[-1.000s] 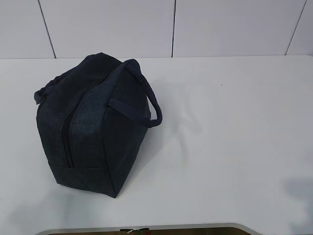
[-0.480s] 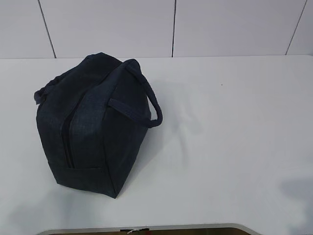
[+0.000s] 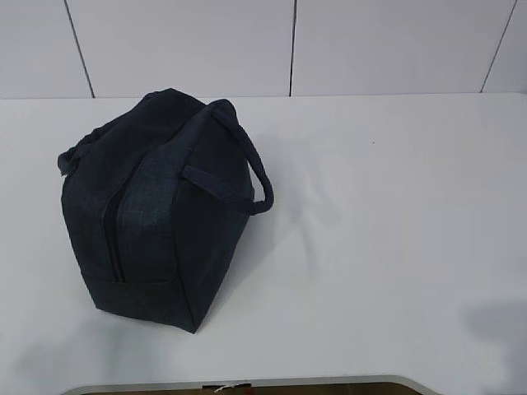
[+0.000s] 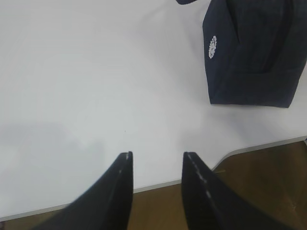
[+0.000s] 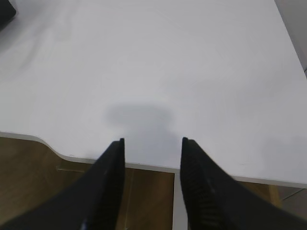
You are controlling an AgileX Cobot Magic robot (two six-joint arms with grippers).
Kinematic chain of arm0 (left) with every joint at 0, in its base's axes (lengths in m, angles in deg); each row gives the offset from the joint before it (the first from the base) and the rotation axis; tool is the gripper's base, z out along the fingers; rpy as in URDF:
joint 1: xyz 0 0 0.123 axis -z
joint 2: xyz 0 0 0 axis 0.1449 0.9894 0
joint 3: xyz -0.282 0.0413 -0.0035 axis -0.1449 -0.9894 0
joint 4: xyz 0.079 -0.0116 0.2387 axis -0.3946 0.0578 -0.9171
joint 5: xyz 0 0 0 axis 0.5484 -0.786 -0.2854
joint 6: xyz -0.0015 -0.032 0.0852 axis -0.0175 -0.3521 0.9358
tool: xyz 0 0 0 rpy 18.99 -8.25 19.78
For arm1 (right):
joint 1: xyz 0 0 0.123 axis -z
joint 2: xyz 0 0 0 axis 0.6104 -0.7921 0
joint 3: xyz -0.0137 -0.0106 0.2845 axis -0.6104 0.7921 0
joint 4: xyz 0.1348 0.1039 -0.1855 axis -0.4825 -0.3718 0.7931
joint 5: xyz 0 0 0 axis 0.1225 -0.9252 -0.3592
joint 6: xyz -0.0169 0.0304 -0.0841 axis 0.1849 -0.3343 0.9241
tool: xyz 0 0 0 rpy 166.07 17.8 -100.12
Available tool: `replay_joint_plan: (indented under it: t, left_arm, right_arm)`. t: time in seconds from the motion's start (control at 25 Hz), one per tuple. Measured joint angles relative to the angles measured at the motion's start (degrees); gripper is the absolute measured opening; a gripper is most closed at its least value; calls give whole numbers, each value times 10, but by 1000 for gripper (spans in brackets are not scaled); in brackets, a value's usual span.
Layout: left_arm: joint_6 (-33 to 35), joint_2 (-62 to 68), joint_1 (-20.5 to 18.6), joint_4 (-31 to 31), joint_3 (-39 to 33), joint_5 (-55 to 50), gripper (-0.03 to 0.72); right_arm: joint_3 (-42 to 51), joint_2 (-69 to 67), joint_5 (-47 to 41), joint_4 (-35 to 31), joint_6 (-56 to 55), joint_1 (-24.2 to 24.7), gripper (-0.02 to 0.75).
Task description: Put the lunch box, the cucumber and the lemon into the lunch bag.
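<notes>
The lunch bag (image 3: 156,206) sits left of the surface's (image 3: 387,247) centre, well apart from both empty, parted end effectors (image 4: 156,155) (image 5: 152,141); its contents are hidden

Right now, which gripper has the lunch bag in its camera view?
The left gripper: its wrist view shows the lunch bag with the white logo; the right gripper faces bare table.

Matt dark woven-cloth lunch bag (image 3: 156,214), smooth white matt table (image 3: 387,247), ridged black tool fingers (image 5: 194,177)
</notes>
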Motion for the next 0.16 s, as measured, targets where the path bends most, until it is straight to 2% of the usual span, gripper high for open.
replay_joint_plan:
  t: [0.16]
  left_arm:
    - [0, 0, 0, 0, 0, 0, 242]
  right_arm:
    - [0, 0, 0, 0, 0, 0, 321]
